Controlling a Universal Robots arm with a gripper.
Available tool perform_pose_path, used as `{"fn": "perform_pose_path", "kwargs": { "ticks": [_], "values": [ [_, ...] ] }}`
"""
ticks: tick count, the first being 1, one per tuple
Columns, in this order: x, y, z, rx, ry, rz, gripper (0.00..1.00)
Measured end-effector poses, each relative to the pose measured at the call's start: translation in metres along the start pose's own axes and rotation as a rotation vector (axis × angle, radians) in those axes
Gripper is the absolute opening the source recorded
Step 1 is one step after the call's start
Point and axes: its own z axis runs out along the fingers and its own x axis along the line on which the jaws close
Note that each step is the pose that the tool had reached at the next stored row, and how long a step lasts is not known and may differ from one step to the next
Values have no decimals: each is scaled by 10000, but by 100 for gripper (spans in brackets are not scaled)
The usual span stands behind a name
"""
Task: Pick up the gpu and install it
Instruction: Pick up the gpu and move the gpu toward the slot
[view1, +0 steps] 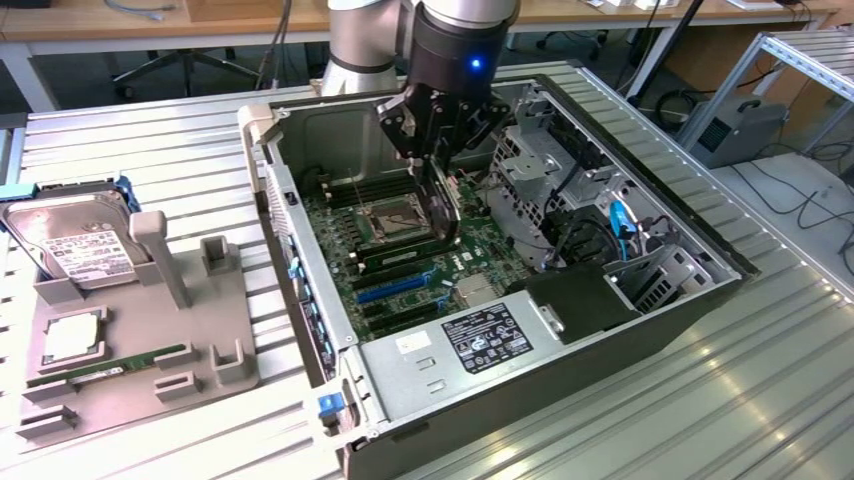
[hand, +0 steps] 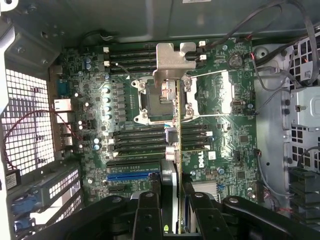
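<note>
A ribbed metal table (view1: 160, 140) carries an open computer case (view1: 561, 400) lying on its side. In the exterior view, a grey parts tray (view1: 147, 340) sits at about nine o'clock from the case. The tray holds a hard drive (view1: 74, 245) and a green memory stick (view1: 127, 362).

The green motherboard (view1: 400, 280) covers the floor of the case. The gripper (view1: 441, 150) hangs over it, towards the case's twelve o'clock end. Its jaws pinch the gpu (view1: 447, 210), one finger on each face. The card hangs edge-down and upright above the board, and I cannot tell whether it is touching. In the wrist view its silver bracket (hand: 172, 62) points away from the gripper (hand: 175, 215).

The pick-up looks done, and the step in hand appears to be the install. The card is carried over the board but not seated. The blue slot (view1: 394, 288) lies at roughly seven o'clock from the card's lower end. Seating likely calls for the card's bottom edge to be square over a slot, with the bracket at the case's rear wall, and then a straight, gentle push.
</note>
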Motion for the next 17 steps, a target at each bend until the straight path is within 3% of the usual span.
{"fn": "perform_pose_path", "kwargs": {
  "ticks": [17],
  "values": [
    [-49,3,19,0,0,0,27]
  ]
}}
